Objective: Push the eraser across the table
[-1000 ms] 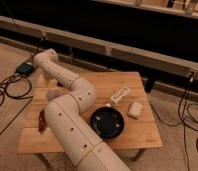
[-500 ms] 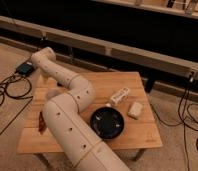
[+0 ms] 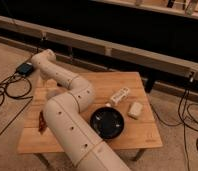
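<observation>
The light wooden table (image 3: 132, 142) fills the middle of the camera view. My white arm runs from the bottom of the view up to the table's far left corner. The gripper (image 3: 41, 79) hangs at the arm's end there, mostly hidden behind the wrist. No small black eraser shows; it may be hidden behind the arm.
A round black dish (image 3: 108, 123) sits at the table's middle front. A long white box (image 3: 119, 96) and an off-white rounded block (image 3: 135, 110) lie to its right. A pale cup-like shape (image 3: 52, 93) and a reddish item (image 3: 42, 123) are at the left. Cables (image 3: 7, 92) lie on the floor.
</observation>
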Available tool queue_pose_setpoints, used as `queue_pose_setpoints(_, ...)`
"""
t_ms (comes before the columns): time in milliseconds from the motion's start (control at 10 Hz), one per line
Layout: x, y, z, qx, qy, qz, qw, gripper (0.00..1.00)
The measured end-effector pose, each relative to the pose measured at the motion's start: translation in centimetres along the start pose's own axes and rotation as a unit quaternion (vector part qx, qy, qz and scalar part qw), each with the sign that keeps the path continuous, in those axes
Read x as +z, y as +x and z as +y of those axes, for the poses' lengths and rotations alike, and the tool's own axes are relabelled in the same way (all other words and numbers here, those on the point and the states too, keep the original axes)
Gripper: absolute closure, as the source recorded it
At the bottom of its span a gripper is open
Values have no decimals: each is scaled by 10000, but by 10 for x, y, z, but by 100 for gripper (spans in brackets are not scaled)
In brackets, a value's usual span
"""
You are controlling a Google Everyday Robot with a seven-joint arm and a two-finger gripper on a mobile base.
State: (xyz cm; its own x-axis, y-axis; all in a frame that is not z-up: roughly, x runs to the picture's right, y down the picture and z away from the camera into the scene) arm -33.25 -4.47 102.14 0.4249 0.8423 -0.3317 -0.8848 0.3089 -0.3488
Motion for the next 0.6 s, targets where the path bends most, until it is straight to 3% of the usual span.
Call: queue_pose_setpoints(600,16,1,9,43,-143,-73,9999,35)
